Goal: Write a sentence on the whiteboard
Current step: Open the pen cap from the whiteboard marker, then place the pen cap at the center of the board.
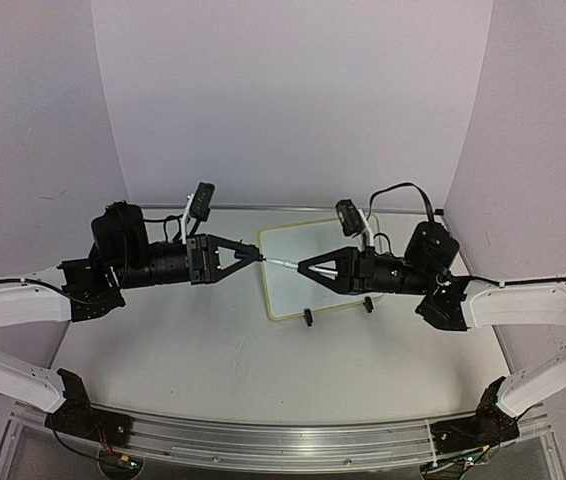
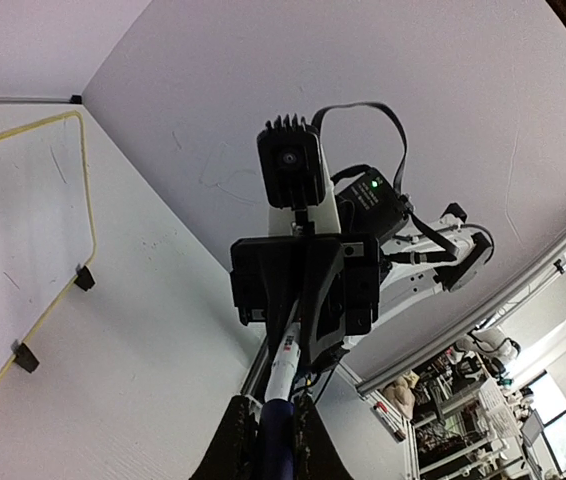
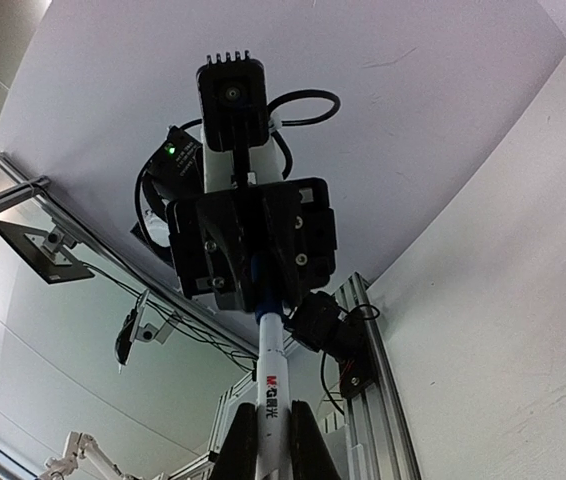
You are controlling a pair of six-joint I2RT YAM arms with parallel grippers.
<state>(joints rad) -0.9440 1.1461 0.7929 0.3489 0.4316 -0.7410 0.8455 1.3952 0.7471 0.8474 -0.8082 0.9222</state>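
Observation:
The whiteboard (image 1: 298,295) stands at the table's middle, its pale-yellow rim also in the left wrist view (image 2: 88,200). No sentence shows on its face. Above its left edge a marker (image 1: 281,263) hangs level between both grippers. My left gripper (image 1: 260,256) is shut on the marker's dark blue cap (image 2: 278,430). My right gripper (image 1: 301,268) is shut on the white barrel (image 3: 268,400). In the right wrist view the barrel runs up into the left gripper's jaws, with a blue band (image 3: 260,272) showing there.
Two black clip feet (image 1: 308,318) (image 1: 367,305) sit on the board's lower edge. White walls close the table on three sides. An aluminium rail (image 1: 283,440) runs along the near edge between the arm bases.

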